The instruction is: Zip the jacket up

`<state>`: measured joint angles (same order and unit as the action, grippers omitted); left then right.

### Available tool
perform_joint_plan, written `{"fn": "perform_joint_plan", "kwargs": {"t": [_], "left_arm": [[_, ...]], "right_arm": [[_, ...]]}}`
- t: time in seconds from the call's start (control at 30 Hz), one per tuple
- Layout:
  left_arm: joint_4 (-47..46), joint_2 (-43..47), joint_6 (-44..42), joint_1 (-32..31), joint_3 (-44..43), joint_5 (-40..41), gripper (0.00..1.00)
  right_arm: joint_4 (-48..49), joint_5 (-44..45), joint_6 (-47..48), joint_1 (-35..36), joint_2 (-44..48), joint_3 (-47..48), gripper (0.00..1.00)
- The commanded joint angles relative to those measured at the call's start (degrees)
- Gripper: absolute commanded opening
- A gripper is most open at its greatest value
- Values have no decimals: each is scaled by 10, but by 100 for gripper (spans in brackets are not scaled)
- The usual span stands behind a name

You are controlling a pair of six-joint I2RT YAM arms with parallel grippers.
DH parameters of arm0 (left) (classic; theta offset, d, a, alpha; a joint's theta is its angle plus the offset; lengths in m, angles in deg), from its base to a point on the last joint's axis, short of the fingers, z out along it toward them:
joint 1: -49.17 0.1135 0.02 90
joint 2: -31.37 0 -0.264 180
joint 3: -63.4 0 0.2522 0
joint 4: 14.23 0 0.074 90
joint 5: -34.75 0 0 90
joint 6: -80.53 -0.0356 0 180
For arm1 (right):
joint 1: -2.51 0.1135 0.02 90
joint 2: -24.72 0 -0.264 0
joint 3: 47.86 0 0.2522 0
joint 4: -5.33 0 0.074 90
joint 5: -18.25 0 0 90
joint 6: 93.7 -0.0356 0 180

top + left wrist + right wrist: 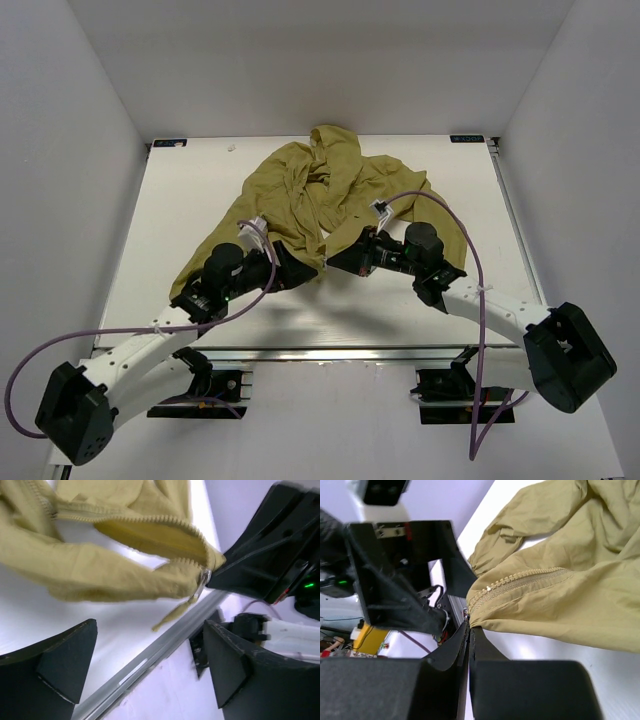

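Note:
The olive-yellow jacket [330, 190] lies crumpled at the middle and back of the white table [180, 200]. Its front is open, and the zipper teeth [520, 580] run to a low corner near the table's front edge. My right gripper [335, 260] is shut on that corner [469, 622], right by the metal slider [203, 577], and holds it well above the table. My left gripper [300, 270] is open wide, with its fingers [65, 660] just below and in front of the held corner, touching nothing.
An aluminium rail [330, 353] runs along the table's front edge, nearer the arms' bases than both grippers; it also shows in the left wrist view [150, 655]. White walls enclose the table on three sides. Purple cables [470, 260] loop off both arms.

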<state>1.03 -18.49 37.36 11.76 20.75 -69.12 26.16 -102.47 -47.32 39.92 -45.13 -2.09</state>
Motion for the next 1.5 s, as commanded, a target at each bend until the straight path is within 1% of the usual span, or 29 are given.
{"fn": "perform_joint_plan", "kwargs": {"t": [0.0, 0.03, 0.07, 0.1, 0.13, 0.17, 0.2, 0.43, 0.77, 1.0, 1.13, 1.3, 1.4, 1.47], "left_arm": [[-191, -23, 68, 57, 45, -112, 98], [-222, -33, 84, 70, 58, -156, 98], [-293, -52, 101, 82, 70, -177, 98], [-337, -62, 134, 102, 83, -194, 98], [-378, -72, 150, 108, 106, -224, 98], [-437, -80, 159, 111, 111, -234, 98], [-452, -95, 165, 113, 112, -241, 98], [-471, -136, 151, 113, 66, -276, 98], [-453, -179, 137, 112, 27, -308, 88], [-431, -192, 128, 112, 16, -310, 77], [-423, -191, 125, 112, 17, -309, 77], [-427, -192, 123, 112, 16, -310, 72], [-431, -198, 123, 111, 9, -315, 68], [-437, -204, 123, 109, 6, -316, 63]], "right_arm": [[40, -11, -16, 1, 9, -5, 0], [40, -9, -16, 1, 11, -6, 0], [38, -7, -12, 2, 12, -6, 0], [28, -5, -9, 2, 15, -5, 0], [22, -2, -7, 2, 16, -4, 0], [15, 1, 0, 2, 17, -1, 0], [4, 5, 1, 2, 16, 2, 0], [2, 17, 5, 2, 11, 8, 0], [6, 27, 8, 5, 6, 24, 0], [26, 22, 1, 6, 8, 24, 0], [31, 20, -2, 7, 15, 22, 0], [33, 19, -8, 6, 14, 24, 0], [45, 19, -16, 7, 10, 22, 0], [51, 17, -20, 8, 7, 22, 0]]}}
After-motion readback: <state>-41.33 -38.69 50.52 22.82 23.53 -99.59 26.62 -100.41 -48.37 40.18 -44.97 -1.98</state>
